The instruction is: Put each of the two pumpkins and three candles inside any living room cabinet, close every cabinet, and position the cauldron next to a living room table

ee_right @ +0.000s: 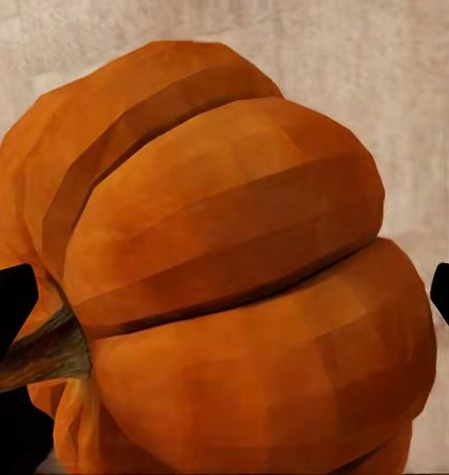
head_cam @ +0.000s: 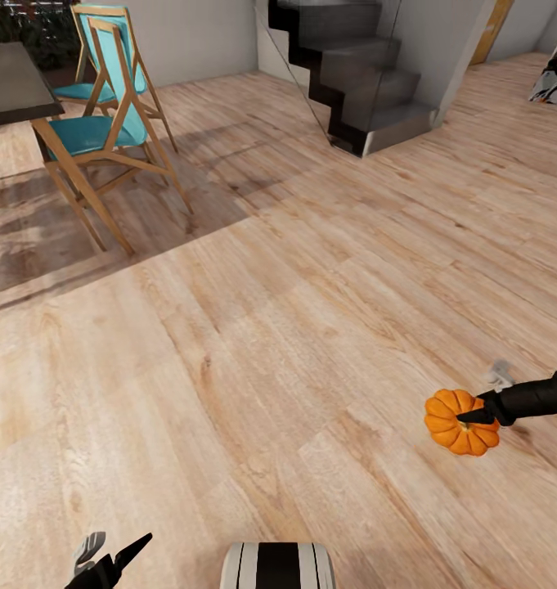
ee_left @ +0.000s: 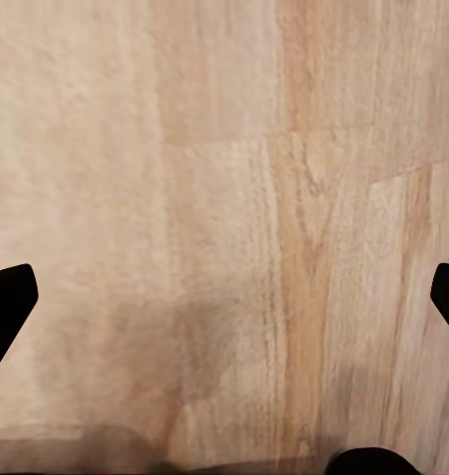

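The right gripper (head_cam: 462, 417) reaches in from the right edge of the head view, its black fingers laid over a pumpkin (head_cam: 460, 422) that shows against the pale wooden floor (head_cam: 278, 343). One dark fingertip (head_cam: 473, 416) lies across the middle of the orange ribs. In the right wrist view the pumpkin (ee_right: 234, 287) sits large between the two black fingertips (ee_right: 7, 317), which stand wide apart at either edge of the picture with the fruit between them; its brown stem (ee_right: 42, 356) points toward one finger. Whether the pads actually press on the skin cannot be told (the contact points are hidden by the bulge of the pumpkin itself), nor whether it rests on the boards or is lifted off them.

The left gripper (head_cam: 114, 560) shows at the bottom of the head view, beside the robot's striped trunk (head_cam: 278, 566). In the left wrist view its fingertips (ee_left: 9, 302) are spread wide, with only bare floor planks (ee_left: 224, 198) between them.

Farther off, at the upper left, two wooden chairs with teal seats (head_cam: 98, 131) stand beside a dark-topped dining table (head_cam: 12, 86). A dark grey staircase (head_cam: 356, 74) rises at the top centre.
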